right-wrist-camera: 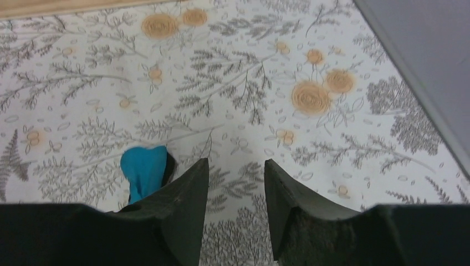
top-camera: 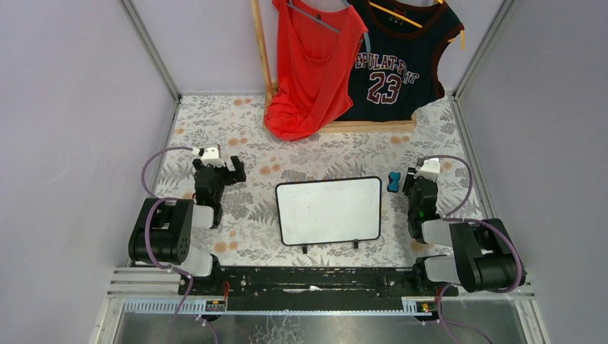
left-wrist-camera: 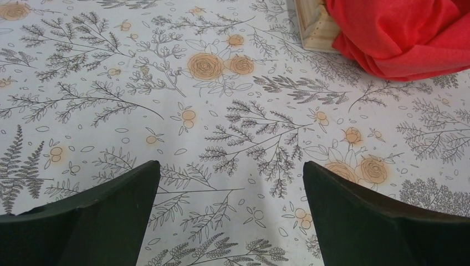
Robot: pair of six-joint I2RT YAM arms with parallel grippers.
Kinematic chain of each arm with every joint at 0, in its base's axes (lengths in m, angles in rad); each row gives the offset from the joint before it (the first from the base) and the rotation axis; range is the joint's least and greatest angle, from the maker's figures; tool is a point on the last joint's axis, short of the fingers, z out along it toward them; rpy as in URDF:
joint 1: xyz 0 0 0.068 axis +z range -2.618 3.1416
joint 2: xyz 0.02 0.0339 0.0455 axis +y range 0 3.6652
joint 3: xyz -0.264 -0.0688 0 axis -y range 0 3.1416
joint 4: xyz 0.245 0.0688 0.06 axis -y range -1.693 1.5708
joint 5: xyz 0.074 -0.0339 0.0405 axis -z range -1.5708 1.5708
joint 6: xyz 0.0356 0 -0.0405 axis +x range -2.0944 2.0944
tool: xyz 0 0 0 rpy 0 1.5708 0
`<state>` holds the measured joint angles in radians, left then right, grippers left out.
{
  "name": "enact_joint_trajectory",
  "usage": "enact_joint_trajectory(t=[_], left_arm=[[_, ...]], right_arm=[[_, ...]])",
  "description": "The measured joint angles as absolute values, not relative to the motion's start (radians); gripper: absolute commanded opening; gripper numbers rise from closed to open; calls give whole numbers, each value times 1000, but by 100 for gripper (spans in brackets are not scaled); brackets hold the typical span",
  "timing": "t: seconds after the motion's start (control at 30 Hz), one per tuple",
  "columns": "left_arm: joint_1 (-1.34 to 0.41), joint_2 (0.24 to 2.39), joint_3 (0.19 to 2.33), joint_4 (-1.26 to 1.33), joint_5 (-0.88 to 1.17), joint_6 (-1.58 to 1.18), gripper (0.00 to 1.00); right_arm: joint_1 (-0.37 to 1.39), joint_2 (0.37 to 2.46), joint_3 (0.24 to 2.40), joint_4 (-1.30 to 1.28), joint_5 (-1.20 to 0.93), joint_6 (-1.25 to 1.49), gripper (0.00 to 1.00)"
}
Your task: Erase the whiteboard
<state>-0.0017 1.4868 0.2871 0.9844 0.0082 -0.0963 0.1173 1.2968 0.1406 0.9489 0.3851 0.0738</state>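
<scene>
Top view – board: the whiteboard lies flat at mid-table between the two arms, its face showing no marks.
Top view – step: wiping looks finished, or there was nothing to wipe; the blue eraser sits on the cloth just off the board's far right corner.
Top view – next move: probably none beyond keeping both arms clear.
Left wrist – left gripper: fingers spread wide over the floral tablecloth, nothing held or touched; the red shirt is well ahead.
Right wrist – right gripper: a narrow gap between the fingers, nothing in it; the eraser lies just outside the left finger.
</scene>
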Motion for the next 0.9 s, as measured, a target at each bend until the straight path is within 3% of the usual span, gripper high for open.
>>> enact_joint_trajectory(t=[0.3, 0.7, 0.73, 0.77, 0.8, 0.9], left_arm=[[-13, 1500, 268, 1026, -1, -90, 100], [-14, 1502, 255, 1064, -24, -90, 100], [-14, 1502, 254, 1064, -30, -90, 100], [-18, 1502, 253, 1065, -43, -90, 100], [-21, 1502, 250, 1070, -60, -91, 100], [-29, 1502, 234, 1095, -105, -99, 100]], right_arm=[[125, 1479, 276, 1009, 375, -6, 47], [88, 1522, 172, 1183, 321, -7, 54], [87, 1524, 172, 1201, 315, -7, 60], [87, 1525, 170, 1219, 311, -7, 72], [87, 1525, 165, 1240, 304, -8, 96], [87, 1525, 148, 1274, 294, -5, 99]])
